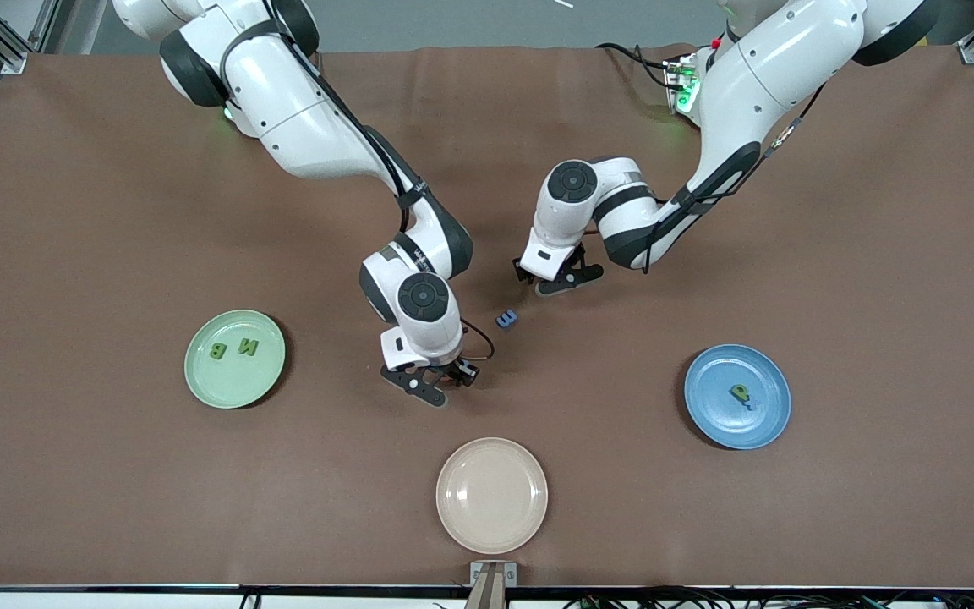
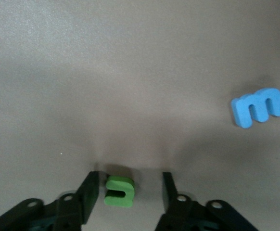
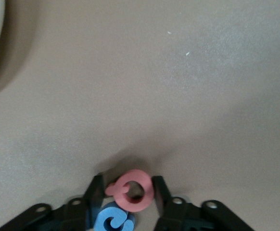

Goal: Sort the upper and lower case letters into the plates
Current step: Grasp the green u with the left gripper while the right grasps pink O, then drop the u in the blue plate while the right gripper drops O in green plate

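Fingers of the right gripper [image 3: 128, 188] are closing on both sides of a pink letter [image 3: 132, 189] that looks like a round Q. A blue letter [image 3: 113, 220] lies right beside the pink one, partly under it and close to one finger. This gripper is low over the brown table [image 1: 115, 211], and the cream plate [image 1: 492, 495] sits a little way from it, nearer the front camera.

The left gripper [image 2: 130, 188] is also low over the table. Its fingers are partly open, with a small green letter [image 2: 119, 191] between them. One finger touches the green letter or nearly does, and the other finger has a gap beside it. A blue m [image 2: 258, 107] lies flat on the table not far from this gripper, apart from it.

Farther out, the pale green plate [image 1: 235, 359] is toward the right arm's end of the table, with two green letters [image 1: 233, 348] in it. The blue plate [image 1: 737, 396] is toward the left arm's end, well apart from both grippers, and there is a small letter [image 1: 741, 394] in it too.
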You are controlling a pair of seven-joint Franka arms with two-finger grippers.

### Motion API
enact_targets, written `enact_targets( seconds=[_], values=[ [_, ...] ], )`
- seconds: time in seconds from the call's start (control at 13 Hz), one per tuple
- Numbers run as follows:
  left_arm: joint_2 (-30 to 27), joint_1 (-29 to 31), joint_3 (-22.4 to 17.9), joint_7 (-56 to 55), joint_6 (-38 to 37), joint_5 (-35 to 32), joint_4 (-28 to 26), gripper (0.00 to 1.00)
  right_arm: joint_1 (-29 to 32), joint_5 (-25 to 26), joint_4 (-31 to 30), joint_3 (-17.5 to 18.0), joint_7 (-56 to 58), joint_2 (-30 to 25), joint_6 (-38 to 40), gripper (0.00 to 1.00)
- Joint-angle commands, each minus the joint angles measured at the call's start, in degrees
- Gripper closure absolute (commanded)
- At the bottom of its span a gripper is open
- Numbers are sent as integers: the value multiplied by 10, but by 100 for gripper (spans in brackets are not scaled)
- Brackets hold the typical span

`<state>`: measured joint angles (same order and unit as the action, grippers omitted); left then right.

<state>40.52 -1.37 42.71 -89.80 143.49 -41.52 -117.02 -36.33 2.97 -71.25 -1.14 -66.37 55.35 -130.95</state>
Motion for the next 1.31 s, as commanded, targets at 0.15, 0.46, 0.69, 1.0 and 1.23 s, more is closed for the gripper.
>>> enact_targets(
  seconds=[0.15, 0.46, 0.69, 1.0, 1.23],
  values=[
    [10, -1, -2, -8, -4, -10, 3, 50, 27, 7, -10, -2, 46, -25, 38, 100],
    [7, -1, -2, -9, -12, -5, -1, 69, 106, 1, -122, 1, 213, -140, 85, 100],
    [5, -5, -2, -8, -19, -5, 1, 98, 184, 1, -248, 1, 370, -228, 60, 100],
    [-11, 7, 1, -3, -128, 3, 79, 100, 246, 2, -386, 0, 492, -299, -14, 100],
    [-10, 46, 0, 40, -204, 5, 159, 100, 268, 2, -431, 0, 520, -300, -61, 99]
  ],
)
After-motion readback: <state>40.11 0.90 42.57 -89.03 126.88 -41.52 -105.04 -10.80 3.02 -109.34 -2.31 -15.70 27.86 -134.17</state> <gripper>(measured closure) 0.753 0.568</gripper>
